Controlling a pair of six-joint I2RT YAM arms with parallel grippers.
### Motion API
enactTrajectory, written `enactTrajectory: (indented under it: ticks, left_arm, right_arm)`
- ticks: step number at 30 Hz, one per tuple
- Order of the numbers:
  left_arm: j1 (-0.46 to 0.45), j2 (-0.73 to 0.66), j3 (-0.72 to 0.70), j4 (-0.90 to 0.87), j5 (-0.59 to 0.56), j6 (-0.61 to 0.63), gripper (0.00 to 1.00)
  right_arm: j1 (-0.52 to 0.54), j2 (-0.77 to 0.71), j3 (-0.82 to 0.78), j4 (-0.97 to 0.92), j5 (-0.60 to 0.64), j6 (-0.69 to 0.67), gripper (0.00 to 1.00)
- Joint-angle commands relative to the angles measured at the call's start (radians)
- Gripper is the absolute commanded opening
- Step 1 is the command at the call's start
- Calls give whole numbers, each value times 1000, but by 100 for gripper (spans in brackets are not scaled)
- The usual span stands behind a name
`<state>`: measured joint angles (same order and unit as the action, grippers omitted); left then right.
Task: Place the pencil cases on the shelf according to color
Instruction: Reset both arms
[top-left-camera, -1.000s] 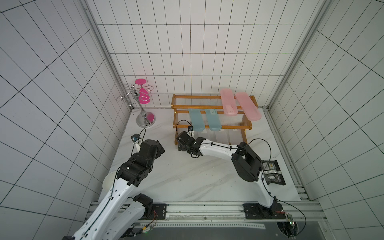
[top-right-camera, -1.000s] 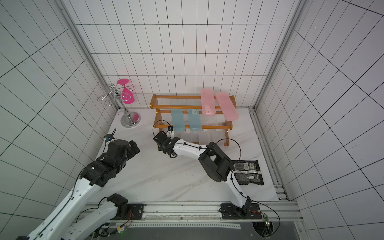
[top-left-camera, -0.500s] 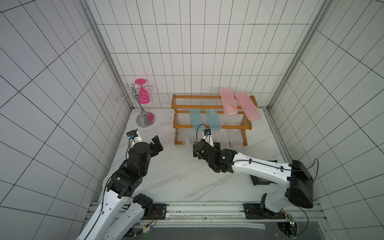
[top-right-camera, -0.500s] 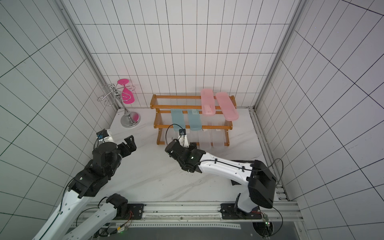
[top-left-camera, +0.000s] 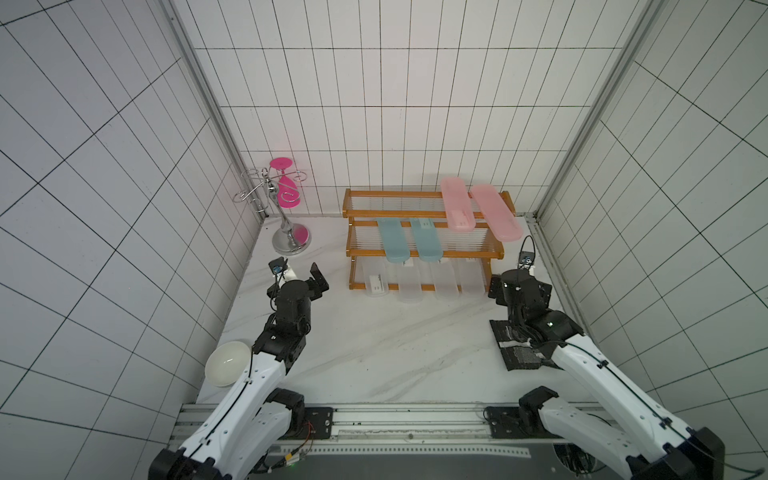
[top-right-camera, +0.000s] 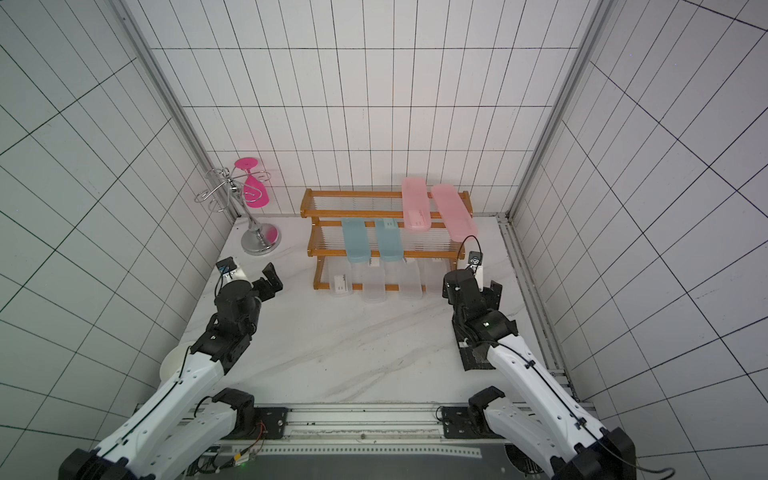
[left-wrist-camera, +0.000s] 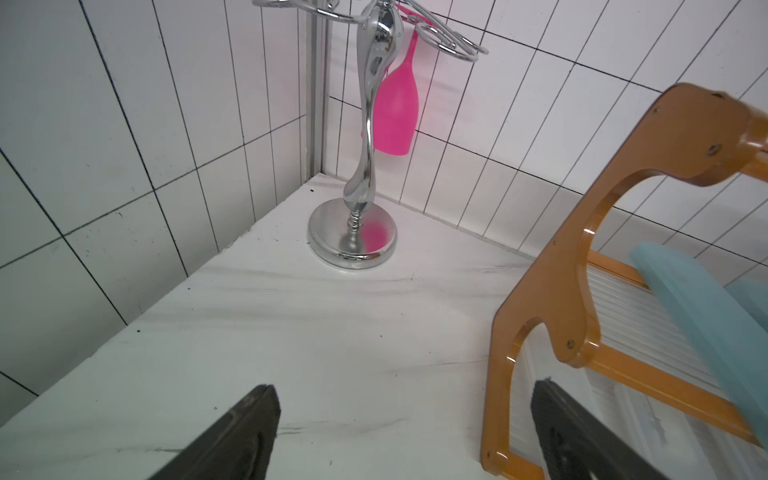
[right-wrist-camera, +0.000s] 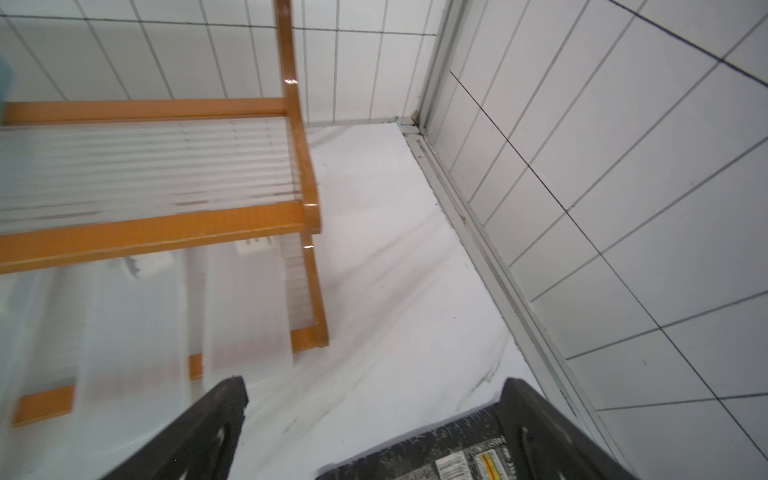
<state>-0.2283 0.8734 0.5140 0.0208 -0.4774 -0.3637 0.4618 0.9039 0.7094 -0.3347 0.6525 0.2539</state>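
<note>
Standing at the front of the cell, I see the shelf (top-left-camera: 390, 215) set against the back wall, right of centre, with all eight cases on it. The pink pencil cases (top-left-camera: 457, 210) lie side by side at the right end of the top tier, their near ends hanging past its front rail. The right-hand one is skewed outward over the shelf's corner. The teal pencil cases (top-left-camera: 392, 241) sit side by side on the left half of the middle tier, also overhanging its front rail. The clear pencil cases (top-left-camera: 409, 286) fill the bottom tier in a row of four. Their near ends poke out past the lowest rail, and the leftmost shows a white label.

The left gripper (top-left-camera: 303, 276) is held over the marble table (top-left-camera: 395, 345) between the shelf's left end and the chrome stand (top-left-camera: 286, 232) with its pink glass (top-left-camera: 286, 191). Its jaws are spread wide with nothing between them. The right gripper (right-wrist-camera: 374, 384) is near the shelf's right end, above the far edge of a black packet (top-left-camera: 519, 357). Its jaws are likewise wide apart and empty. A white bowl (top-left-camera: 227, 368) sits by the left arm at the table's near left corner.
</note>
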Motion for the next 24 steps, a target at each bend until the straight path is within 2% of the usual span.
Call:
enactTrajectory:
  ticks: [1, 5, 9, 12, 17, 20, 24]
  left_arm:
    - [54, 77, -19, 152, -30, 63, 99]
    - [128, 161, -64, 249, 5, 18, 98]
    - [133, 257, -134, 468, 36, 148, 98]
    - [136, 344, -155, 570, 20, 172, 98]
    - [137, 446, -142, 632, 17, 207, 98]
    - [147, 491, -152, 730, 59, 247, 98]
    - [165, 621, -186, 916, 124, 273, 98]
  right_arm:
    - [-157, -31, -81, 133, -121, -89, 99]
    - [-247, 6, -174, 310, -103, -62, 99]
    - [-253, 99, -248, 510, -106, -123, 99]
    - [-256, 178, -287, 649, -101, -165, 99]
    - [-273, 320, -314, 837, -111, -202, 99]
    - [-289, 393, -362, 1045, -155, -224, 99]
    - [-321, 459, -352, 1135, -211, -242, 99]
